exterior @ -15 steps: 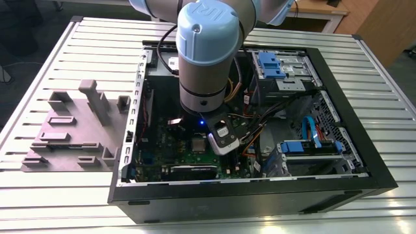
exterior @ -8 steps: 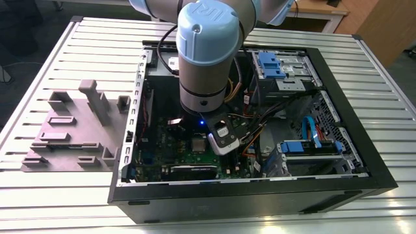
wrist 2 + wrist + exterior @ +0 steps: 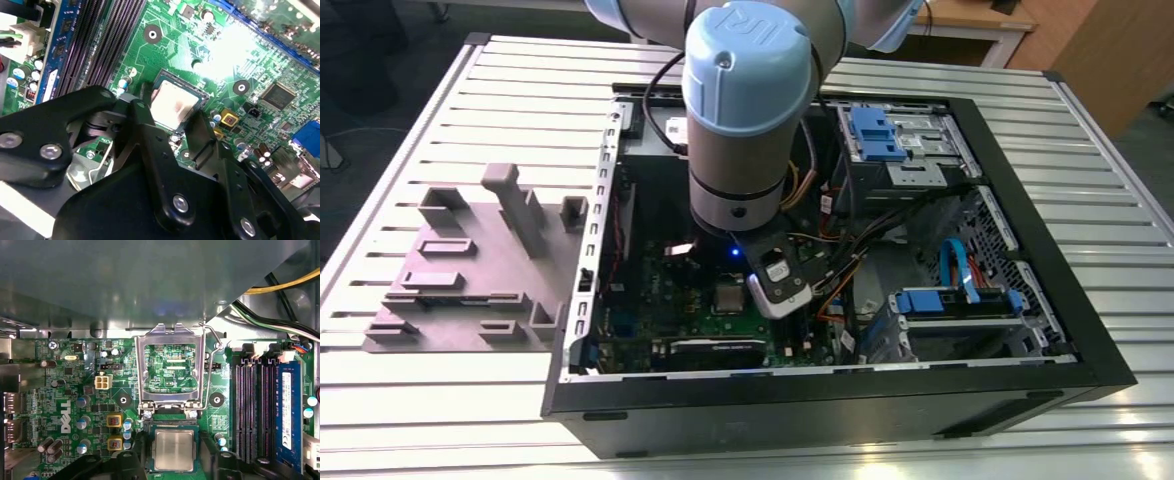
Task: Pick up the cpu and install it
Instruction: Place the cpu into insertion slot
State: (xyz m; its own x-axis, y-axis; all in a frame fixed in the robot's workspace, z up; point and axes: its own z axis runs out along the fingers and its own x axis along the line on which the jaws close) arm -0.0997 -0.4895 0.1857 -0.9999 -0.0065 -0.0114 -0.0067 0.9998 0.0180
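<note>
First wrist view: small square silvery cpu [image 3: 173, 450] lies in its socket on the green motherboard [image 3: 125, 385]. The hinged metal frame [image 3: 170, 335] stands raised, leaving the socket clear.
Second wrist view: black gripper [image 3: 172, 114] straddles the chip, fingers [image 3: 145, 125] apart, so it looks seated and ungripped.
Exterior view: grey plastic tray [image 3: 467, 262] sits at nine o'clock of the black computer case [image 3: 854, 400].

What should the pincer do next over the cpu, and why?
Probably lift the pincer straight up. The cpu lies flat by the open frame, and the fingers seem to stand just off its two sides, so a straight rise should clear it without nudging it.
</note>
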